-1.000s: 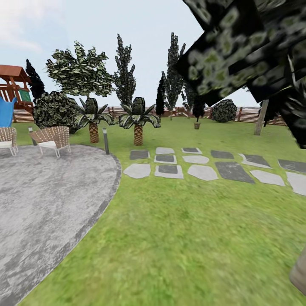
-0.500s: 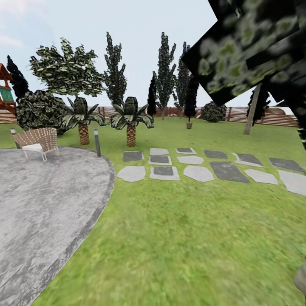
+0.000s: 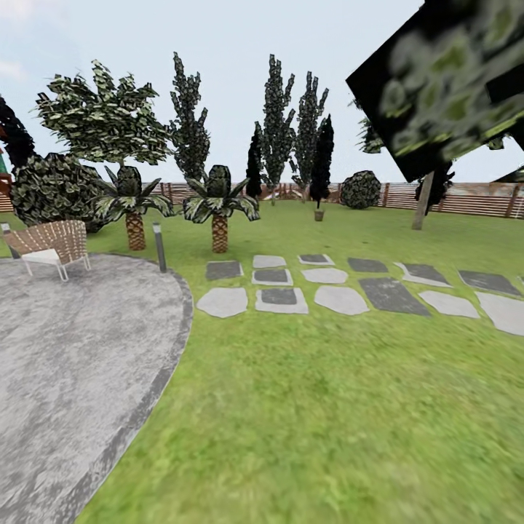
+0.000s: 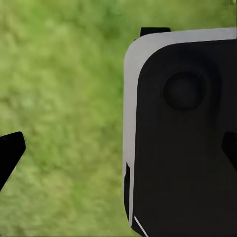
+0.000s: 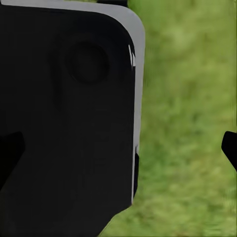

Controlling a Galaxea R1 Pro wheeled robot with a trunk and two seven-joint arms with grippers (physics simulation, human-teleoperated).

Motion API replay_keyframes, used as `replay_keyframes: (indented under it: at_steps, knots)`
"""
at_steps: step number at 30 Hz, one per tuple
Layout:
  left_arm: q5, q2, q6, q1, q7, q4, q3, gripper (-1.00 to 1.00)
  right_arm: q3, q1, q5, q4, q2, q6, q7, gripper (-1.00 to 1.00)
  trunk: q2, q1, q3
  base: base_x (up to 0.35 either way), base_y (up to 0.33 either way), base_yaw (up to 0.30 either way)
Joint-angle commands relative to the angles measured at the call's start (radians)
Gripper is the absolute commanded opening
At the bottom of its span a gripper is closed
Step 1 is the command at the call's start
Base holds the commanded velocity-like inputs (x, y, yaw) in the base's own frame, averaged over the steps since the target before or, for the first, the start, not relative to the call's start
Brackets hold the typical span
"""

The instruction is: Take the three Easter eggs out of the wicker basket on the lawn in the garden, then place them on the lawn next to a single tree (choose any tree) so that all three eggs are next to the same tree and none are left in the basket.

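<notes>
Far across the lawn (image 3: 313, 407) stands a small brown pot at the foot of a dark cypress; at this distance no eggs can be made out. A straight grey-brown tree trunk (image 3: 421, 204) rises at the right near the fence. Blurred flat green leaves (image 3: 444, 80) of a close canopy hang at the upper right. In the left wrist view my left gripper (image 4: 118, 150) is open over grass, with one dark fingertip (image 4: 10, 154) at the edge. In the right wrist view my right gripper (image 5: 118, 148) is open too, holding nothing.
A grey paved patio (image 3: 73, 364) with a wicker chair (image 3: 51, 246) and a short lamp post (image 3: 159, 247) lies at the left. Stepping stones (image 3: 342, 287) cross the grass ahead. Two small palms (image 3: 218, 218), dark cypresses (image 3: 280, 131), bushes and a slatted fence (image 3: 473, 200) stand behind.
The whole head view has shifted, so the camera moved: far things slid left, the playset and one chair left the picture, and a near trunk at the lower right dropped out.
</notes>
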Motion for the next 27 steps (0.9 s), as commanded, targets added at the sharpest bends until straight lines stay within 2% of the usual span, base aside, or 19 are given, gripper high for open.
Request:
replay_keyframes:
  at_steps: [1,14,27]
  knots:
    - [0.0,0.0,0.0,0.001,-0.001,-0.002,0.001,1.0,0.0,-0.001,0.001,0.002,0.0,0.001,0.003,1.0,0.0,0.001,-0.001,0.297,0.182,0.0]
    - [0.0,0.0,0.0,0.001,-0.001,-0.002,0.001,1.0,0.001,-0.001,0.002,0.002,0.0,0.001,0.003,1.0,0.0,0.001,-0.001,0.298,0.175,-0.012]
    - [0.0,0.0,0.0,0.001,-0.001,-0.002,0.001,1.0,0.003,-0.001,0.002,0.002,0.0,0.001,0.003,1.0,0.0,0.001,-0.001,0.298,0.146,-0.268]
